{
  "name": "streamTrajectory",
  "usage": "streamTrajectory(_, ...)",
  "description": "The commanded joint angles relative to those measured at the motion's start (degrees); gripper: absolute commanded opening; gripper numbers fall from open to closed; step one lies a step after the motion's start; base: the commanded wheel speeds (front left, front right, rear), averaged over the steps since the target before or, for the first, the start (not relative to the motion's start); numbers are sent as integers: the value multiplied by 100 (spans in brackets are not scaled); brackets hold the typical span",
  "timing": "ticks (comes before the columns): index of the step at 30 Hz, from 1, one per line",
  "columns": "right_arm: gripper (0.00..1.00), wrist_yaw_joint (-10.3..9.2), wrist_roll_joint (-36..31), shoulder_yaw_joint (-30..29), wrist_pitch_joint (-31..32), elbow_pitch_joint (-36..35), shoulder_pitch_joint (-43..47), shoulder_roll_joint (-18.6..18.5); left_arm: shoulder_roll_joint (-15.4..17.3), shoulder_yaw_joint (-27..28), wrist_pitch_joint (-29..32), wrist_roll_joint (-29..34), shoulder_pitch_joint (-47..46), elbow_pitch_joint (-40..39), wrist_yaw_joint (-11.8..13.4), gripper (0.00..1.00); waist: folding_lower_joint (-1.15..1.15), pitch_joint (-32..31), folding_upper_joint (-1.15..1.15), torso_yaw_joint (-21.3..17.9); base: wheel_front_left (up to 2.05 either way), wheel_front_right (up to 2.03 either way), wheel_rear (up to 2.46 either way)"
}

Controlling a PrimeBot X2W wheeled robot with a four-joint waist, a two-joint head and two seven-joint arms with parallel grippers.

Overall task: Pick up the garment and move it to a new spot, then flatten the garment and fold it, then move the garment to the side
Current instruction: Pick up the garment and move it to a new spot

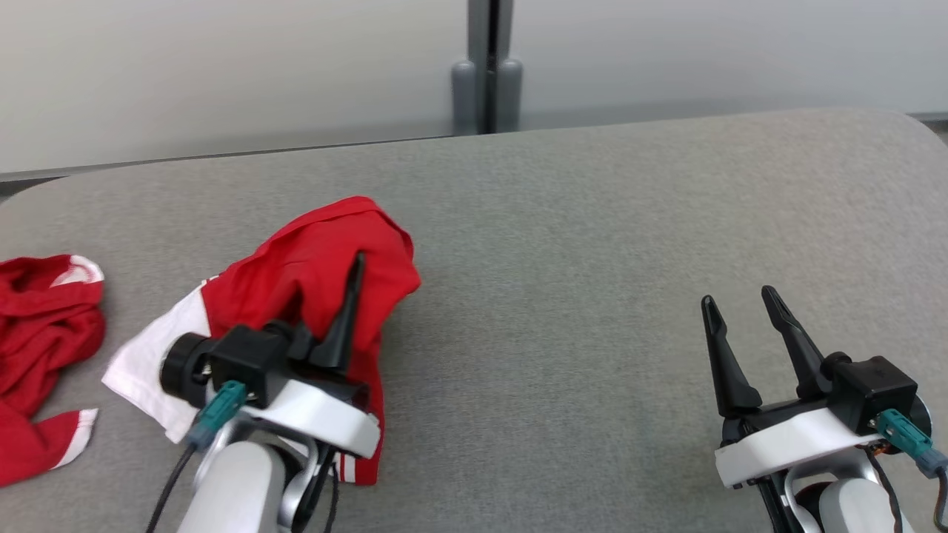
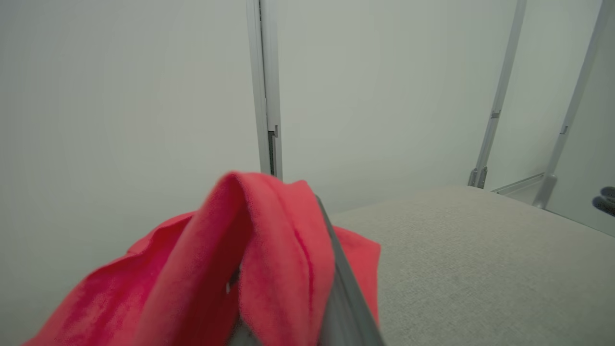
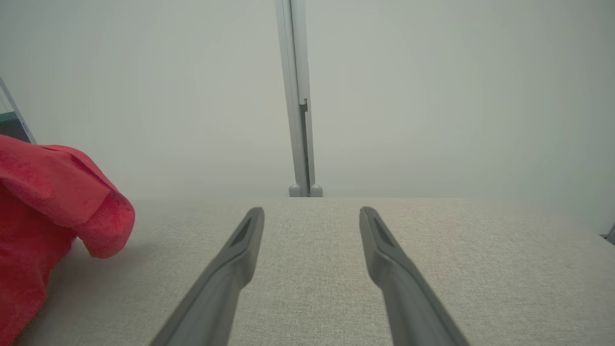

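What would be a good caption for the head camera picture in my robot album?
Robot's left gripper shut on a red-and-white garment over the grey table, right gripper open.

garment point(image 1: 311, 259): red, white panel, red-white striped hem | second garment point(image 1: 37, 326): red, white trim | table point(image 1: 592, 259): plain heathered grey | right gripper point(image 1: 739, 296): black, white housing point(image 1: 778, 444), teal plug point(image 1: 905, 433) | wall point(image 1: 222, 74): pale grey

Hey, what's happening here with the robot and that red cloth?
The robot's left gripper is shut on a red and white garment, bunched over the left part of the grey table. Its right gripper is open and empty. Another red garment lies crumpled at the far left. Nothing is flattened or folded yet.
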Motion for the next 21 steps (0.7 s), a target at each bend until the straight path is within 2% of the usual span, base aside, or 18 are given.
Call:
streamTrajectory(1,100,0,44,7,-81,33,-116,17,-20,-363,-36,-34,-327,160,-10,0,0,451,0,-766,0,0,0)
streamTrajectory(2,100,0,44,7,-81,33,-116,17,-20,-363,-36,-34,-327,160,-10,0,0,451,0,-766,0,0,0)
streamTrajectory(4,100,0,76,14,-136,78,-160,49,-34,-780,-31,-59,-570,334,-11,0,0,602,0,-1072,0,0,0)
streamTrajectory(12,100,0,224,34,-445,308,-304,191,41,-2673,-13,-241,-1551,1224,-12,0,0,1198,0,-1958,0,0,0)
streamTrajectory(17,100,0,292,27,-603,492,-381,227,139,-3733,-8,-654,-1886,1873,-12,0,0,1356,0,-2085,0,0,0)
streamTrajectory(18,100,0,288,12,-639,531,-387,232,153,-3868,-21,-760,-1913,1981,-12,18,0,1353,0,-2070,0,0,0)
streamTrajectory(19,100,0,281,3,-656,564,-393,234,167,-3992,-57,-851,-1939,2068,-12,86,0,1344,0,-2036,0,0,0)
streamTrajectory(20,100,0,289,2,-669,590,-401,239,189,-4062,-120,-917,-1983,2127,-12,100,0,1325,0,-1987,0,0,0)
streamTrajectory(21,100,0,300,4,-693,611,-406,243,207,-4104,-180,-980,-2001,2191,-12,100,0,1292,0,-1926,0,0,0)
